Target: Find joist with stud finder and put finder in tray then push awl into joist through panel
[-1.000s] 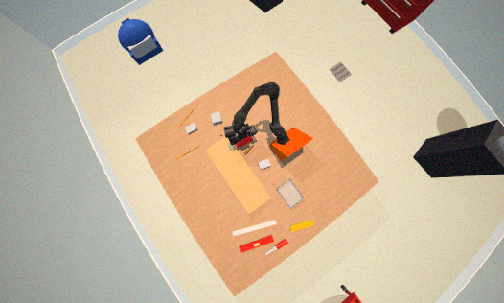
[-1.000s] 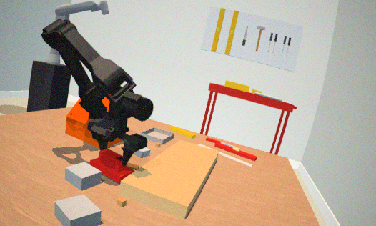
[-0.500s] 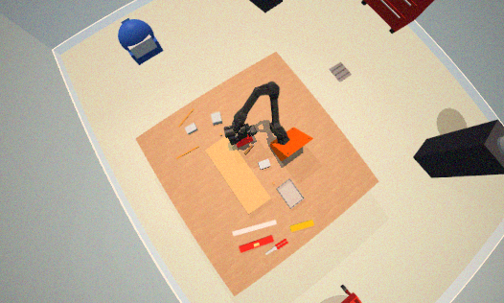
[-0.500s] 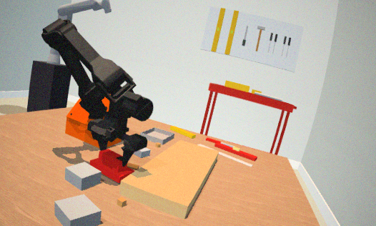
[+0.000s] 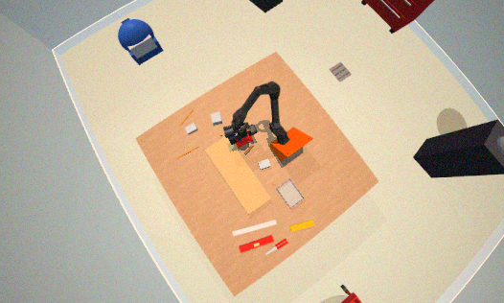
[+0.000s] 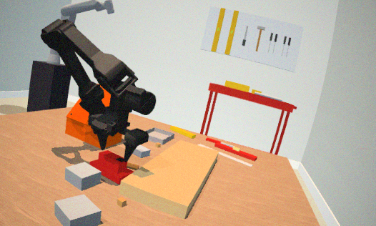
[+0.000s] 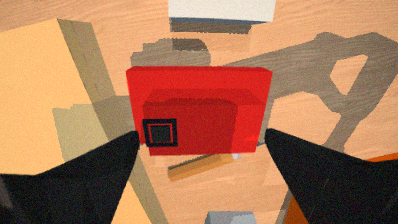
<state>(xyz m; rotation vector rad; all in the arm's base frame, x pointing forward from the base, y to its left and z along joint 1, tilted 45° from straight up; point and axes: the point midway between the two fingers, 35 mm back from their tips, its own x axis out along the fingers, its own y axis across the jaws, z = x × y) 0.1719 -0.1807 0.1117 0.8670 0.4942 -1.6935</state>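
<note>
My gripper [image 5: 241,136] [image 6: 114,154] [image 7: 203,135] is open, its fingertips on either side of the red stud finder [image 5: 244,141] [image 6: 111,165] [image 7: 195,85] and clear of it in the wrist view. The stud finder is low at the table top, beside the panel's end; whether it rests flat I cannot tell. The pale wooden panel [image 5: 238,177] [image 6: 174,168] [image 7: 40,85] shows no hole that I can make out. The awl's brown handle [image 5: 249,150] [image 6: 133,166] [image 7: 200,167] lies close by, partly hidden by the stud finder. The grey tray [image 5: 290,193] [image 6: 161,135] is empty.
Grey-white blocks [image 5: 216,118] [image 6: 83,175] [image 7: 220,10] stand near the panel's end, and another block [image 5: 264,164] [image 6: 142,151] stands towards the tray. The orange box [image 5: 295,140] [image 6: 78,125] is by the arm's base. A red level [image 5: 247,246] and yellow bar [image 5: 302,225] lie beyond the panel.
</note>
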